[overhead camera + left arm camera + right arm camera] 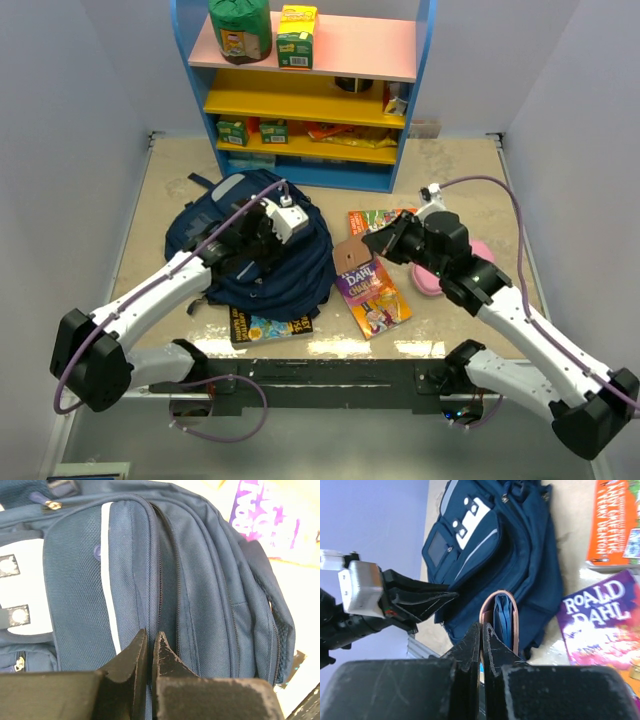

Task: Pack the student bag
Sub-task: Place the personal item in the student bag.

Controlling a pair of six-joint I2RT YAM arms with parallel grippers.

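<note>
Left hand [151,635] pinches the student bag [205,595]; right hand [481,626] closed, apparently on a brown pouch [350,256].

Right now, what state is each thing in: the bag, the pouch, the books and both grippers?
student bag: lying front up, near edge over a book.
left gripper: shut on the bag's zip seam.
right gripper: shut on the brown pouch.
brown pouch: held by one edge.
Roald Dahl book: flat, closed, cover up.
orange book: flat, closed.
half-hidden book: flat, partly under the bag.
</note>
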